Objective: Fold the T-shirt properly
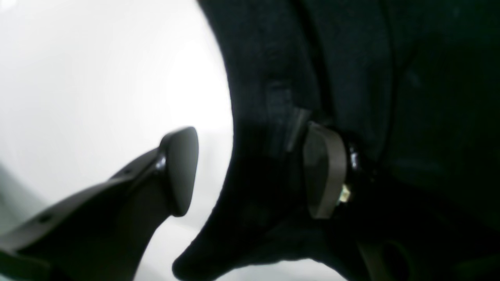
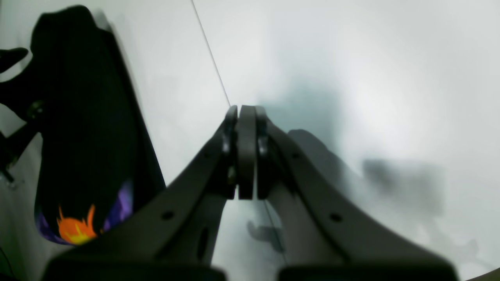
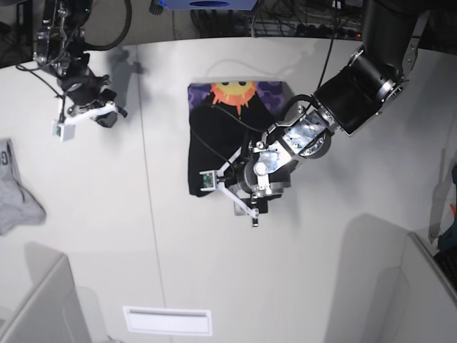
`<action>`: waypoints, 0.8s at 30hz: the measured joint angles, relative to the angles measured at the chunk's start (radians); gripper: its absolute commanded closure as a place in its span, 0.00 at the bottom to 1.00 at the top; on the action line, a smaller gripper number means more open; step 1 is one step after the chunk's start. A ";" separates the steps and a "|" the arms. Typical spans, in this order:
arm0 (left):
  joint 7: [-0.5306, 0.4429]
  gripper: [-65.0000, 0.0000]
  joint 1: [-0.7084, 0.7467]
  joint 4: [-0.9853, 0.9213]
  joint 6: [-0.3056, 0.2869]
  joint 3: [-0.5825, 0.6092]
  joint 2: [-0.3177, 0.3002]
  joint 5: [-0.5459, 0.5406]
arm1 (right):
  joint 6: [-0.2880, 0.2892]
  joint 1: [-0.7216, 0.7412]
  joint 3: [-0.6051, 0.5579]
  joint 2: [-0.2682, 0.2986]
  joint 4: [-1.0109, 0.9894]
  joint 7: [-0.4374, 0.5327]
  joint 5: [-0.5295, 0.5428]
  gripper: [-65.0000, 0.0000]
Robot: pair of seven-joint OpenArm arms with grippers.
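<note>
Left hand (image 1: 250,171): fingers parted, poised over the near end of the shirt (image 3: 228,132), nothing visibly gripped. Right hand (image 2: 246,152): closed, held apart from the shirt. The shirt is laid lengthwise on the white bench (image 3: 178,257), its orange-and-purple print exposed at the far end.
</note>
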 measured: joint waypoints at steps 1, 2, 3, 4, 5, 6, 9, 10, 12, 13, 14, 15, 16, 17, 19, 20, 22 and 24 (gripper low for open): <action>-0.001 0.37 -0.002 0.018 -0.009 0.001 0.000 -0.008 | 0.000 0.000 0.000 0.000 0.000 0.000 0.000 1.00; -0.001 0.37 -0.003 0.037 -0.009 0.002 0.001 -0.007 | 0.000 0.000 0.000 0.000 0.000 0.000 0.000 1.00; 0.007 0.37 -0.006 0.058 -0.009 0.001 0.002 -0.004 | 0.000 0.000 0.000 0.000 0.000 0.000 0.000 1.00; 0.031 0.37 -0.012 0.076 -0.008 0.002 0.003 -0.007 | 0.000 0.001 0.000 0.000 0.000 0.000 0.000 1.00; 0.057 0.37 -0.022 0.092 -0.010 0.002 0.003 -0.010 | 0.000 0.001 0.000 0.000 0.000 0.000 0.000 1.00; 0.075 0.37 -0.032 0.106 -0.008 0.001 0.006 -0.010 | 0.000 0.000 0.000 0.000 0.000 0.000 0.000 1.00; 0.132 0.37 -0.050 0.147 -0.006 -0.005 0.003 -0.004 | 0.000 0.002 0.000 0.003 0.000 0.000 0.000 1.00; 0.140 0.37 -0.045 0.163 -0.008 -0.028 0.002 -0.010 | 0.000 0.003 0.000 0.003 0.000 0.000 0.000 1.00; 0.165 0.38 -0.029 0.201 -0.010 -0.116 0.005 -0.019 | 0.000 0.003 0.000 0.006 0.000 -0.001 0.000 1.00; 0.181 0.39 -0.020 0.224 -0.010 -0.176 0.008 -0.022 | 0.000 0.003 0.000 0.007 0.000 0.002 0.000 1.00; 0.190 0.44 -0.009 0.251 -0.008 -0.245 0.008 -0.013 | 0.000 0.002 0.000 0.010 0.000 0.002 -0.001 1.00; 0.204 0.55 0.010 0.293 -0.006 -0.324 0.009 -0.012 | 0.000 -0.003 0.000 0.010 0.001 0.002 0.000 1.00; 0.222 0.72 0.032 0.343 -0.006 -0.402 0.004 -0.006 | 0.000 -0.014 0.000 0.011 0.010 0.002 -0.004 1.00; 0.231 0.92 0.068 0.408 -0.006 -0.488 -0.001 -0.003 | 0.001 -0.037 0.002 0.016 0.032 0.007 -0.004 1.00; 0.231 1.00 0.172 0.531 -0.003 -0.635 0.001 0.004 | 0.021 -0.080 0.003 0.039 0.071 0.007 0.000 1.00; 0.227 1.00 0.238 0.580 -0.001 -0.707 0.001 0.008 | 0.042 -0.089 0.003 0.048 0.073 0.007 -0.001 1.00; 0.234 1.00 0.366 0.606 -0.003 -0.821 0.015 0.006 | 0.094 -0.099 0.012 0.060 0.071 0.003 -0.003 1.00; 0.235 1.00 0.476 0.588 -0.007 -0.897 0.011 -0.005 | 0.154 -0.122 0.046 0.067 0.072 0.010 -0.006 1.00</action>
